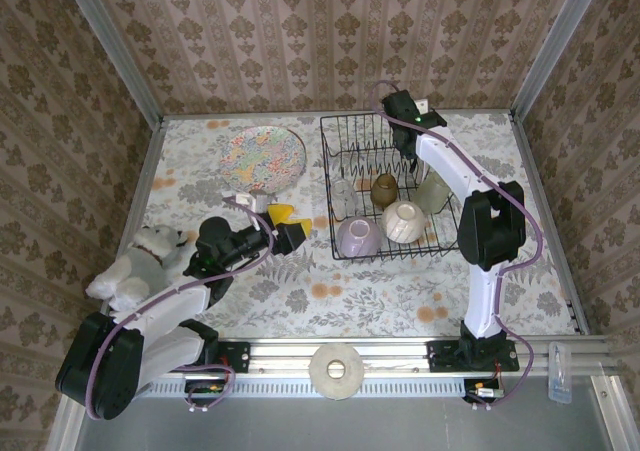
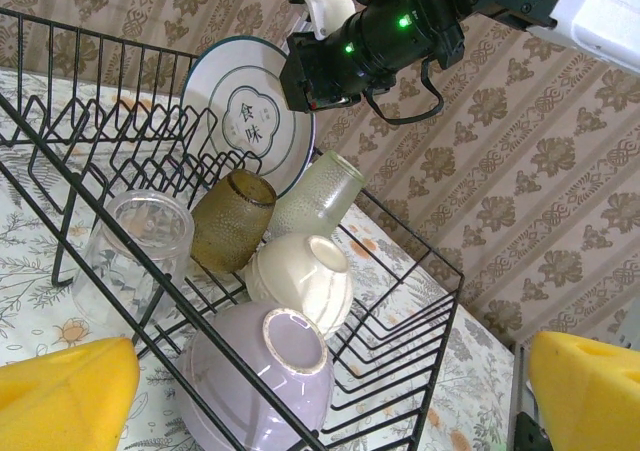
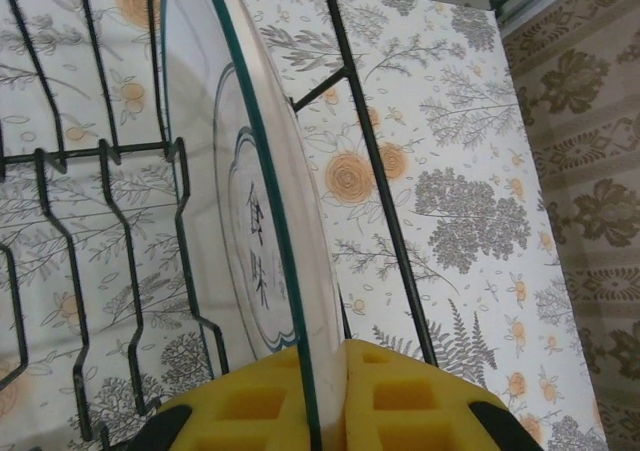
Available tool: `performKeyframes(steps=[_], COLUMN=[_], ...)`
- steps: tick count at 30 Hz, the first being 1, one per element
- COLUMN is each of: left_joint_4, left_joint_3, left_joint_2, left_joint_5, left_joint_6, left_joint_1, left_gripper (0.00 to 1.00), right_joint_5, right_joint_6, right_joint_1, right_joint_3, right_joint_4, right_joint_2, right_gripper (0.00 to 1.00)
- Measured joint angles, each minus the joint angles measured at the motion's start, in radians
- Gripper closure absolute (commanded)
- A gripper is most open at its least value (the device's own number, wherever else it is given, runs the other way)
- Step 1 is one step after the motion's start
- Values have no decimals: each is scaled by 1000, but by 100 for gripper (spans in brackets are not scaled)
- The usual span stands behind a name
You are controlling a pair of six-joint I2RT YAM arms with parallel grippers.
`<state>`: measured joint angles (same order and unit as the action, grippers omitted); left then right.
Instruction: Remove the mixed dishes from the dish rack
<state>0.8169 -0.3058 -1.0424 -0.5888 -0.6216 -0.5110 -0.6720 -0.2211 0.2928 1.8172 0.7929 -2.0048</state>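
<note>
At the dish rack (image 1: 360,141), right fingers (image 3: 400,396) pinch the green-striped plate (image 3: 225,221).

Two dark green Chinese characters (image 2: 247,126), 食味, stacked one above the other inside a lobed green outline at the centre of the white plate (image 2: 215,76), far beyond and above the gap between the left wrist's yellow fingers (image 2: 60,396). Same two characters again, steeply foreshortened and hard to read, on the plate's face just above and left of the yellow pads (image 3: 400,396) pinching its rim.
</note>
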Motion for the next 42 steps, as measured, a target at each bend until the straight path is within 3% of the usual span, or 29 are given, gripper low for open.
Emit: performKeyframes(steps=[5, 24, 42], left_joint_4=[0, -1, -13], left_joint_3=[0, 3, 3], left_joint_2=[2, 17, 16], left_joint_5=[0, 1, 6], left_joint_6=[-5, -7, -7], left_joint_1=[0, 0, -6], left_gripper=[0, 0, 0], right_joint_5=[-26, -213, -238], right_joint_6=[-13, -12, 32], right_joint_1=[12, 66, 116], right_joint_3=[-9, -108, -186], right_joint_4=[-8, -114, -158], right_joint_2=[0, 130, 315], right_gripper=[100, 100, 100])
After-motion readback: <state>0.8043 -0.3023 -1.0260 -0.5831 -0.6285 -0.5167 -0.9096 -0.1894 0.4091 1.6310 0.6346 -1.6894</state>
